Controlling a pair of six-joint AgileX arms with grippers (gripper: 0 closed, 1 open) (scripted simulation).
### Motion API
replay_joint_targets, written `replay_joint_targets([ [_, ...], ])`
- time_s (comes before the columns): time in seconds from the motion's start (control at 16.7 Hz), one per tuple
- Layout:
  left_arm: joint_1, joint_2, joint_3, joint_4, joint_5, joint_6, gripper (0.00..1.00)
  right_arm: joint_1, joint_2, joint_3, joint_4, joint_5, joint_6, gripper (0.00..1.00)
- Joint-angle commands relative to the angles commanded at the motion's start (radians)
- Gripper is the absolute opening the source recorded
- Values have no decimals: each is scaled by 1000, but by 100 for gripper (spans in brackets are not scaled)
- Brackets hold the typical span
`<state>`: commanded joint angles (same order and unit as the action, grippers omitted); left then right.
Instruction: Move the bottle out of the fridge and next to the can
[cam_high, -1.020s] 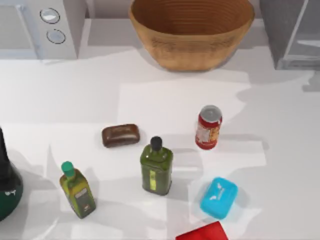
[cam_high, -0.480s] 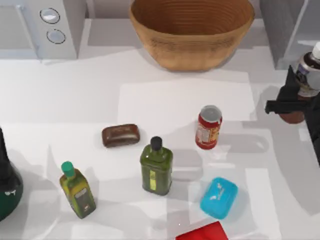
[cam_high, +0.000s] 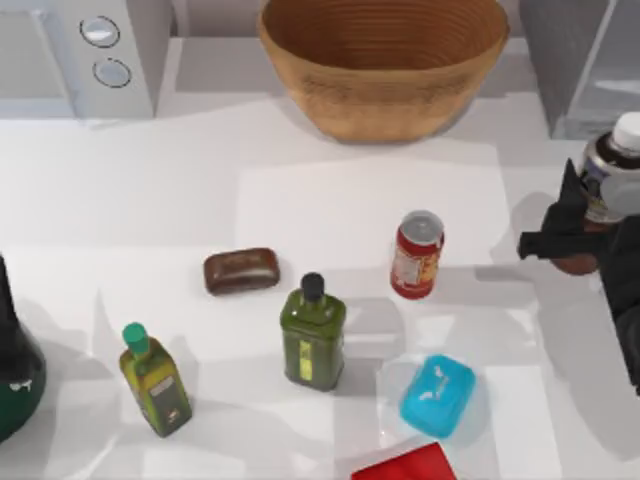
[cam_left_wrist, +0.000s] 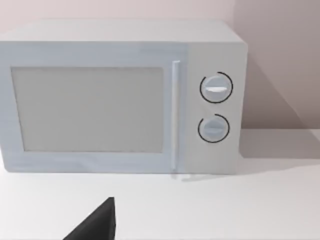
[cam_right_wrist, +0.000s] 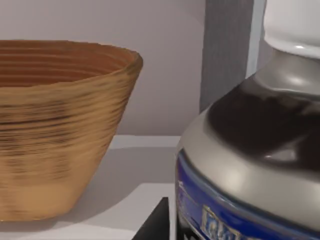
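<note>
Right pincer (cam_high: 572, 238) clamped on the bottle (cam_high: 605, 180), upright, at frame's right edge, just below the fridge (cam_high: 585, 60). The can (cam_high: 417, 254) stands well apart, just right of frame centre.

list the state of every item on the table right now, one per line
bottle: upright, held by the right gripper, outside the fridge, right of the can
can: upright, standing alone
olive-green bottle: upright, black cap on
yellow-green bottle: upright, green cap on
microwave: door closed
basket: upright at the back
left gripper: facing the microwave
</note>
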<state>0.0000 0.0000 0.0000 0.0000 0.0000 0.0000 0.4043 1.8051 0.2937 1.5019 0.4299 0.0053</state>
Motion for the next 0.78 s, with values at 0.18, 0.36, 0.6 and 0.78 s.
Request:
replay_joint_targets([
  [0.18, 0, 0, 0, 0, 0, 0, 100, 3, -2, -1, 2, 2, -1, 0],
  [0.36, 0, 0, 0, 0, 0, 0, 100, 4, -4, -3, 3, 3, -2, 0],
  [0.6, 0, 0, 0, 0, 0, 0, 100, 4, -4, -3, 3, 3, -2, 15],
  [0.78, 0, 0, 0, 0, 0, 0, 100, 4, -4, -3, 3, 3, -2, 38],
])
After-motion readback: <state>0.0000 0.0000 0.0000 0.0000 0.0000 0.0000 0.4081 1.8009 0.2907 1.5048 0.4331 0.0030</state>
